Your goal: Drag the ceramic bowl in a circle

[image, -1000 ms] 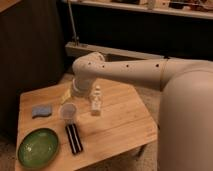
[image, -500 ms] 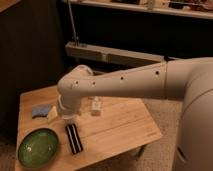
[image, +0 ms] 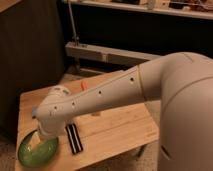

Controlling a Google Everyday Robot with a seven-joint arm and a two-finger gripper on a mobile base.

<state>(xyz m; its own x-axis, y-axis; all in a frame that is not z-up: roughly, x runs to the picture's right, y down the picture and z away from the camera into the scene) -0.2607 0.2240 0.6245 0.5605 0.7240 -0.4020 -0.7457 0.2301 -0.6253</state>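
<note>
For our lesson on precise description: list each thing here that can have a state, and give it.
ceramic bowl: upright on the table, near its edge.
gripper: open, high over the bowl's inside.
black striped object: lying flat beside the bowl.

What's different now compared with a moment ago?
The robot's white arm swung from the table's middle toward the front corner, bringing its claw across over the shallow glossy green ceramic bowl. Nothing visibly grabbed. The bowl and the black striped bar beside it stayed put on the wooden table.
</note>
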